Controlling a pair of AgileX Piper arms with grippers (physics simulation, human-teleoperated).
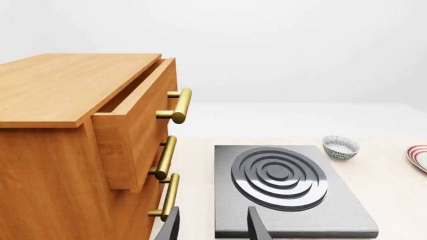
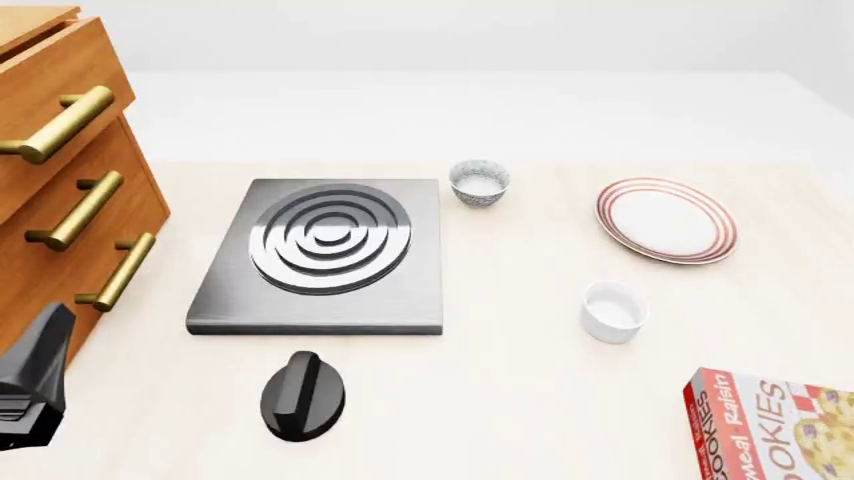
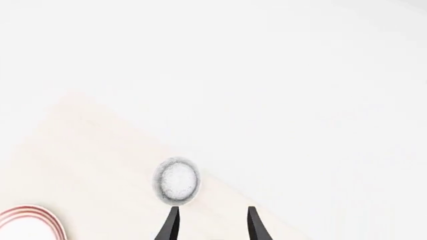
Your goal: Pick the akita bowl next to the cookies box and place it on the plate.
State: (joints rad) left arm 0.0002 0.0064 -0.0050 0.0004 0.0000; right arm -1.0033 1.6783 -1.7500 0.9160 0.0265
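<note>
A speckled akita bowl (image 3: 177, 181) sits near a table edge just beyond my open right gripper (image 3: 212, 222), slightly off the fingers' line. It lies outside the front view, and no cookies box shows beside it in the right wrist view. The red cookies box (image 2: 774, 430) lies at the front right corner. The red-ringed plate (image 2: 666, 220) sits at the back right, and its rim also shows in both wrist views (image 3: 27, 220) (image 1: 419, 157). A second, alike bowl (image 2: 479, 182) (image 1: 340, 147) stands beside the stove. My left gripper (image 1: 212, 227) is open and empty, low by the cabinet.
A wooden drawer cabinet (image 2: 67, 170) with brass handles fills the left, its top drawer (image 1: 133, 120) pulled partly out. A grey stove plate (image 2: 327, 250) lies mid-table with a black knob (image 2: 303, 395) in front. A plain white cup (image 2: 614, 311) stands between plate and box.
</note>
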